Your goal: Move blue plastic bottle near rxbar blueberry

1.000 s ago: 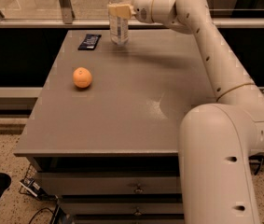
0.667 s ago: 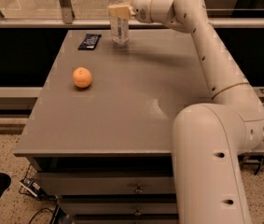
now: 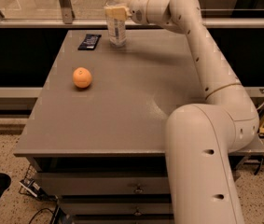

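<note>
Camera view shows the end effector (image 3: 116, 12) releasing the upright blue plastic bottle (image 3: 117, 31) at the far side of the table (image 3: 122, 106), just beside the rxbar blueberry (image 3: 89, 41), with its base settled flat.

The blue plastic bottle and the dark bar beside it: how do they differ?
The blue plastic bottle stands upright; the rxbar blueberry lies flat. The bottle is clear with a white cap; the bar is dark navy. The gripper is releasing the bottle near its top; the bar lies untouched. Both are at the far end of the table.
</note>
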Robot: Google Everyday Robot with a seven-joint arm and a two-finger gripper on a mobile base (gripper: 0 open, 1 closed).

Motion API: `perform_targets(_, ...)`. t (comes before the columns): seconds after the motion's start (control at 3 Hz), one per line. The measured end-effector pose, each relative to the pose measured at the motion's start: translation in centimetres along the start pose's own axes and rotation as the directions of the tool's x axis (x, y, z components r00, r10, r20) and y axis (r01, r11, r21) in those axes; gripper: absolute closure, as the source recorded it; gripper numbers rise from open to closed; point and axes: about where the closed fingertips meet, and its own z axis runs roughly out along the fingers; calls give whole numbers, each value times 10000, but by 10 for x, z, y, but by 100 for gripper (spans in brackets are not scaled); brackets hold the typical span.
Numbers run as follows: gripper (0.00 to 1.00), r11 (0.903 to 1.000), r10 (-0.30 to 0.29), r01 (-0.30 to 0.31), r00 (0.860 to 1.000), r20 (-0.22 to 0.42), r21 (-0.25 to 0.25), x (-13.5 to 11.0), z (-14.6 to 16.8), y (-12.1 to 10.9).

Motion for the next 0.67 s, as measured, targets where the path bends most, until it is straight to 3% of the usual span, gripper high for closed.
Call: perform_targets(0.67, 38, 10000, 27, -27, 10000, -8, -94, 2, 7, 4)
